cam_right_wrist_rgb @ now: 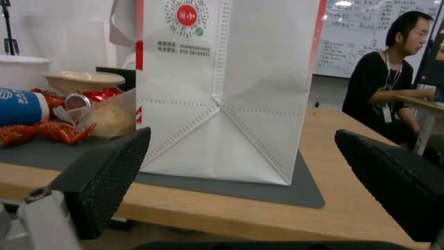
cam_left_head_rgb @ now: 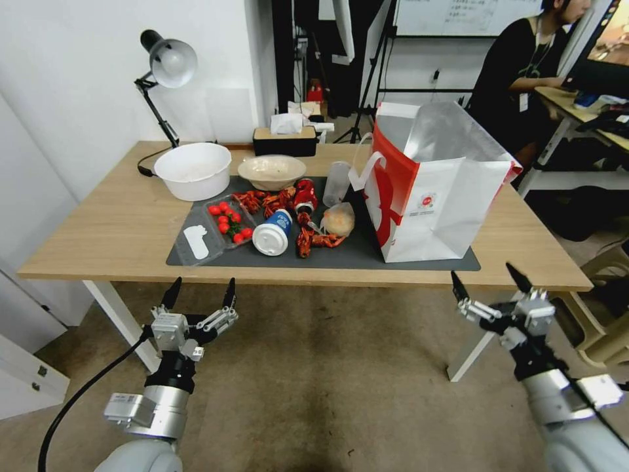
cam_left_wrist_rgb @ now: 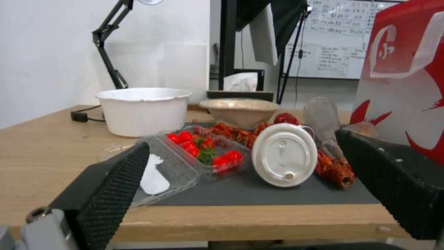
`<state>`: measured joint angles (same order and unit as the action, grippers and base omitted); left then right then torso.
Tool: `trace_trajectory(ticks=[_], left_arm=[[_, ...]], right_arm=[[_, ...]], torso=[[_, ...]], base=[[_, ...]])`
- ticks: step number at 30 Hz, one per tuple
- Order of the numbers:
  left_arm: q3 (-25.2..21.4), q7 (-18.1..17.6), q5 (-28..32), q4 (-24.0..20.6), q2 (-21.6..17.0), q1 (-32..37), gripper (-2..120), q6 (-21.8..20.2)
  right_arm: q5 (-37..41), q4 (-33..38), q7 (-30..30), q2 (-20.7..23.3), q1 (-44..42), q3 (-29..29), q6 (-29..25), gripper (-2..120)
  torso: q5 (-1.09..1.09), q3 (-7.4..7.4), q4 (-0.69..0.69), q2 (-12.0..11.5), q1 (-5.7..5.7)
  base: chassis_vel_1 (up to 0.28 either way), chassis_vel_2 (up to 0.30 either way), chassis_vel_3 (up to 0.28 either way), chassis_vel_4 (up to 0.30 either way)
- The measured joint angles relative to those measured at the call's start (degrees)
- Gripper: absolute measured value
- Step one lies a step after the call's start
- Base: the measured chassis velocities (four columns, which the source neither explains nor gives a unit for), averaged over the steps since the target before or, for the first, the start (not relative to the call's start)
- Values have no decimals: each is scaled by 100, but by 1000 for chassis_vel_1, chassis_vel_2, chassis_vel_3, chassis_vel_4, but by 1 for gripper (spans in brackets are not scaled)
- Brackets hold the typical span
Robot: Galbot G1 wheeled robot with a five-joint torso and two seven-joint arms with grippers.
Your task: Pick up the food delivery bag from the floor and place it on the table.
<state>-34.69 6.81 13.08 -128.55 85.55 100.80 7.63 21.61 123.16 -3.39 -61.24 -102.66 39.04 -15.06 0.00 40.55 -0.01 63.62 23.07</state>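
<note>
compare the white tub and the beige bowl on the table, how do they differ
The white tub is larger, deeper and straight-walled; the beige bowl is smaller and shallow. The tub stands on bare table wood, the bowl at the dark mat's far edge. Both sit upright.

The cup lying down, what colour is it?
Blue cup with a white lid; best in the head view.

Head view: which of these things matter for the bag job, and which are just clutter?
Job:
food delivery bag, upright on the grey mat
table
floor
left gripper and right gripper, both open, empty, below the table's near edge

Lying about:
white bowl
tomato tray
blue cup
crayfish
desk lamp
</note>
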Motion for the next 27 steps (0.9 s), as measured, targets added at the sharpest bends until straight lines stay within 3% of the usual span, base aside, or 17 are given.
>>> trace_trajectory(ticks=[12, 27], left_arm=[[-13, -11, 12, 47, 0, -1, 100, 47], [-26, -26, 25, 37, -9, 12, 100, 57]], right_arm=[[-340, -146, -385, -263, 37, -274, 34, 100], [-374, -165, -415, -289, 101, -343, 95, 100]], torso=[[0, 0, 0, -1, 0], [0, 1, 0, 0, 0]], base=[[0, 0, 0, 0], [0, 0, 0, 0]])
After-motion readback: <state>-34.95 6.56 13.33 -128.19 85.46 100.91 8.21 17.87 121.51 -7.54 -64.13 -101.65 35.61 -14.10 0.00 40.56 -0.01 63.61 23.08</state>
